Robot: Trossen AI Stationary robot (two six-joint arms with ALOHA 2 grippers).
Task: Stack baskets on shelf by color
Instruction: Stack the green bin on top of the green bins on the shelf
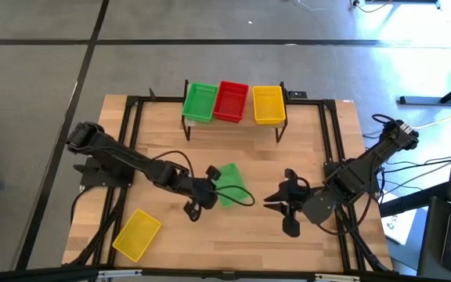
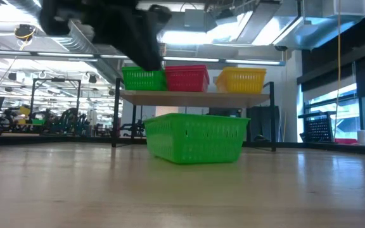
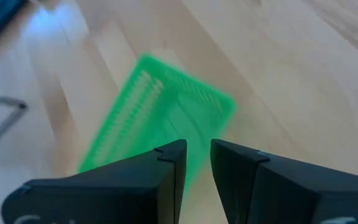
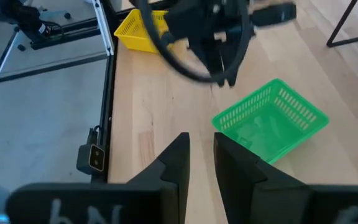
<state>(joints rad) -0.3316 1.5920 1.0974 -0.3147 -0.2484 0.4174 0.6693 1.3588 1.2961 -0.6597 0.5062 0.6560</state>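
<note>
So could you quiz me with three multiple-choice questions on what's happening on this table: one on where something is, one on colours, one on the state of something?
1. Where does the loose green basket lie?
A on the shelf
B on the table between the two arms
C on the floor

2. Colours on the shelf, left to right in the high view?
A green, red, yellow
B yellow, green, red
C red, red, green

3. The yellow basket near the left arm is:
A held aloft
B on the table
C stacked on green

Answers: 1 B, it sits on the wood between them; 2 A, that order shows; 3 B, nothing grips it.
</note>
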